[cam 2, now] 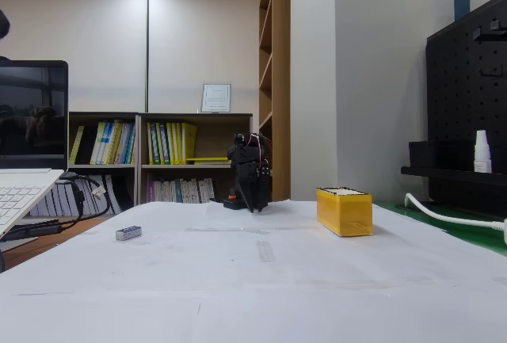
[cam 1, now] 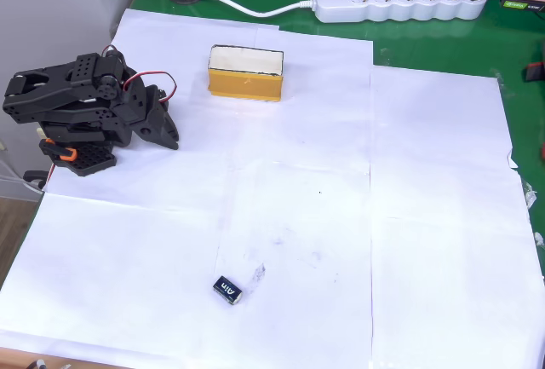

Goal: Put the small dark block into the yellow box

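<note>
The small dark block lies flat on the white paper near the table's front edge in the overhead view, white lettering up. The yellow box stands at the back of the paper, with orange-yellow sides and a cream top. The black arm sits folded at the left of the overhead view. Its gripper points down at the paper, its fingers together with nothing between them. The gripper is far from the block and a short way left of the box.
White paper sheets cover a green table. A white power strip with its cable lies along the back edge. A laptop stands at the left of the fixed view, and a black pegboard shelf stands at its right.
</note>
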You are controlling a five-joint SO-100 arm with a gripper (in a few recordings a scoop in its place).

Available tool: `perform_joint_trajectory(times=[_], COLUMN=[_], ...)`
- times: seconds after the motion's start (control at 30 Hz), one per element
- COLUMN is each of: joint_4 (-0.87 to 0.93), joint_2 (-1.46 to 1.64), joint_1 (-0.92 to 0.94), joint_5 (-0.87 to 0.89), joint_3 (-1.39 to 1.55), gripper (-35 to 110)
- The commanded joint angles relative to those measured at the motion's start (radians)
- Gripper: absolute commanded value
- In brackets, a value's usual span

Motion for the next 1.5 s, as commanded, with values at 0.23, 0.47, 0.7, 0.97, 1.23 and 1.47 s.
perform_joint_trajectory(times=[0.23, 0.47, 0.7, 0.97, 1.23, 1.47], joint_4=[0.083, 0.083, 0.083, 0.081, -0.037, -0.092], joint_2=[-0.002, -0.002, -0.002, -0.002, 0.158, 0.577], joint_1=[-0.002, -0.002, 0.008, 0.023, 0.080, 0.130], joint_5=[-0.011, -0.011, -0.011, -0.008, -0.008, 0.069], joint_3=[0.009, 0.009, 0.009, 0.009, 0.103, 0.494], gripper=[0, 0, 0, 0, 1, 1])
